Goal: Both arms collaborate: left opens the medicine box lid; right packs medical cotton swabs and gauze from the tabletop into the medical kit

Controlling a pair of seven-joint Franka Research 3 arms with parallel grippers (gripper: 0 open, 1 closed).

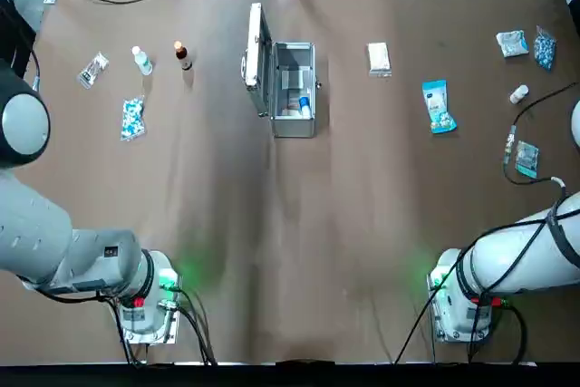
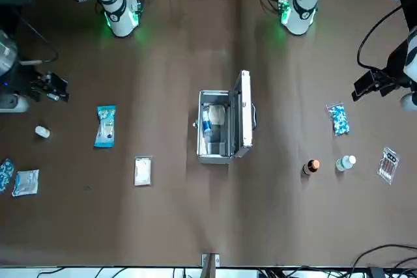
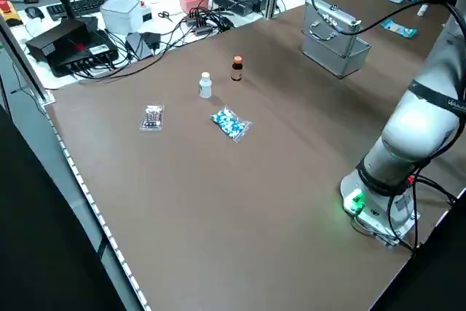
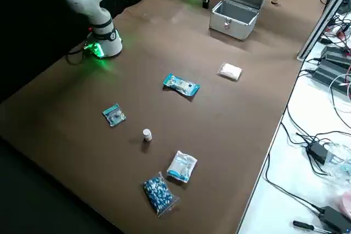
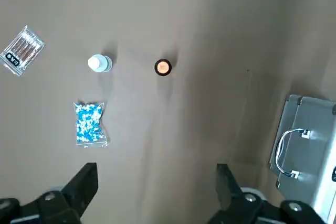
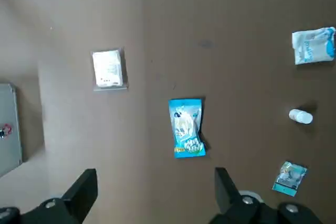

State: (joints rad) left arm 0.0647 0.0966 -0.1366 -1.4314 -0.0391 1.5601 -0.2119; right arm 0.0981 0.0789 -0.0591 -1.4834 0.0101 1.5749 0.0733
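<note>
The silver medicine box [image 1: 293, 88] stands at the table's far middle. Its lid [image 1: 256, 59] is raised upright on the robot's left side, and a few items lie inside. A flat white gauze packet [image 1: 379, 58] lies just right of the box, also seen in the right wrist view [image 6: 108, 68]. A clear packet of cotton swabs [image 1: 92, 70] lies at the far left [image 5: 21, 51]. My left gripper [image 5: 156, 187] hangs open high over the left half of the table. My right gripper [image 6: 155, 187] hangs open high over the right half. Neither holds anything.
Left of the box lie a white bottle [image 1: 141, 60], a brown bottle [image 1: 183, 54] and a bag of blue pills [image 1: 132, 119]. To the right lie a blue sachet [image 1: 439, 106], a small white bottle [image 1: 518, 93], a teal packet [image 1: 526, 159] and two more bags [image 1: 512, 43].
</note>
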